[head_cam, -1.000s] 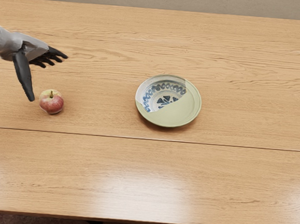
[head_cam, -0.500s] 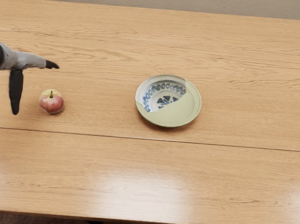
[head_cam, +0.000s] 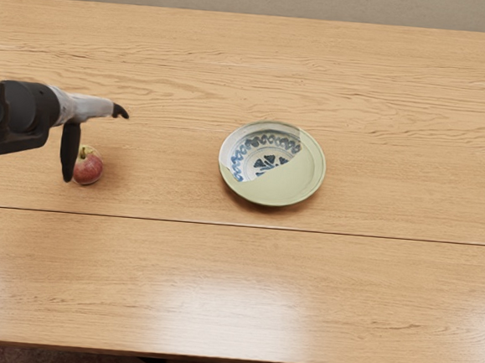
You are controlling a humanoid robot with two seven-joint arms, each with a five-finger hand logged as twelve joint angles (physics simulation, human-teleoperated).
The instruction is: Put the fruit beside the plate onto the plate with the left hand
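At the left of the frame the left hand (head_cam: 84, 112) was spread wide and held nothing, its thumb hanging down just in front of the red apple (head_cam: 90, 169). The apple sat on the wooden table (head_cam: 235, 273), well apart from the patterned plate (head_cam: 309, 183) at centre. A good grasp probably called for sinking lower, so thumb and fingers bracketed the apple's widest part before closing, or it could roll.

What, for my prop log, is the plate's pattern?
Blue-and-white motif on the pale green round ceramic plate; head view.
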